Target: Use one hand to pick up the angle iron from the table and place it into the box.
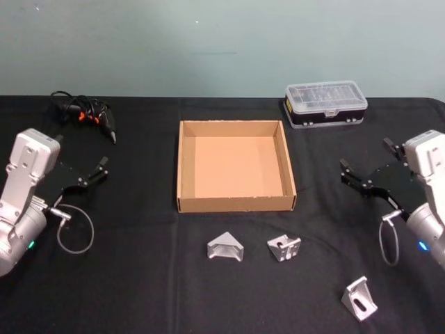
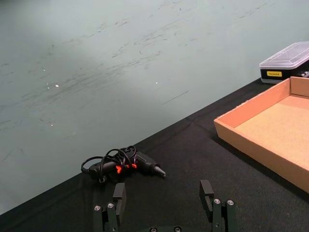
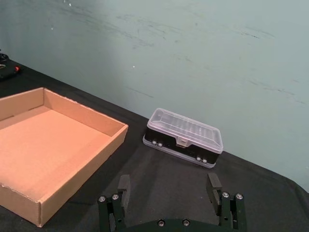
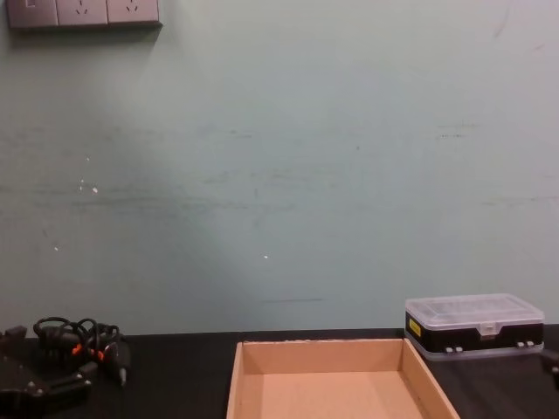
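Three silver angle irons lie on the black table in front of the box: one at the left, one in the middle and one nearer the front right. The tan cardboard box sits mid-table with nothing in it. My left gripper hovers open at the left, well away from the box. My right gripper hovers open at the right, beside the box. Neither holds anything.
A black case with a clear lid stands behind the box at the right. A black tool with an orange-marked, coiled cable lies at the back left. A green wall rises behind the table.
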Controlling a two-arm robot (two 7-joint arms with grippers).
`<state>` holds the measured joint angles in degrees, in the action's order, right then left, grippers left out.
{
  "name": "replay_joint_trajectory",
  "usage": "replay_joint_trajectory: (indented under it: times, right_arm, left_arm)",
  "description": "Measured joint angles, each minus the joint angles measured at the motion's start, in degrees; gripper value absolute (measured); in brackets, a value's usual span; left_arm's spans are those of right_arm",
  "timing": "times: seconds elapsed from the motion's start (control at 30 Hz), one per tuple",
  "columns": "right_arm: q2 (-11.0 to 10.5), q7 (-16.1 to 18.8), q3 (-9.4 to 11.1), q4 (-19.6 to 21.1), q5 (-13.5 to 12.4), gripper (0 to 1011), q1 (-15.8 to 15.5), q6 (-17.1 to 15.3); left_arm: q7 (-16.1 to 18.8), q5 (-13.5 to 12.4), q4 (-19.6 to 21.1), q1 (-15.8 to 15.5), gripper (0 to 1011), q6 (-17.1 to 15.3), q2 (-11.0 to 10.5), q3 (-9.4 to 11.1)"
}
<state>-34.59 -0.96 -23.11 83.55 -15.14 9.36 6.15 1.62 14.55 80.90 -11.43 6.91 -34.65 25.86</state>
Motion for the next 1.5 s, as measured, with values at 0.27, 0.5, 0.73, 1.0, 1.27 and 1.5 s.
replay_joint_trajectory:
  times: [0.27,0.5,0.73,1.0,1.27,1.5]
  right_arm:
    - [-2.3,1.9,4.0,6.2,-3.2,1002,-3.6,-2.8]
    - [-6.7,5.2,9.4,14.7,-8.9,1002,-7.8,-10.7]
    - [-11.6,10.5,15.0,21.8,-15.4,1002,-11.9,-18.6]
    - [-14.8,15.0,21.9,27.8,-22.4,1002,-17.3,-25.6]
    - [-17.0,16.8,26.6,32.0,-29.3,1002,-22.2,-32.6]
    - [-18.7,16.9,28.3,34.4,-33.5,1002,-25.8,-37.3]
  left_arm:
    - [0.0,0.0,0.0,0.0,1000,0.0,0.0,0.0]
    - [0.0,0.0,0.0,0.0,1000,0.0,0.0,0.0]
    - [0.0,0.0,0.0,0.0,1000,0.0,0.0,0.0]
    - [0.0,0.0,0.0,0.0,1000,0.0,0.0,0.0]
    - [0.0,0.0,0.0,0.0,1000,0.0,0.0,0.0]
    - [0.0,0.0,0.0,0.0,1000,0.0,0.0,0.0]
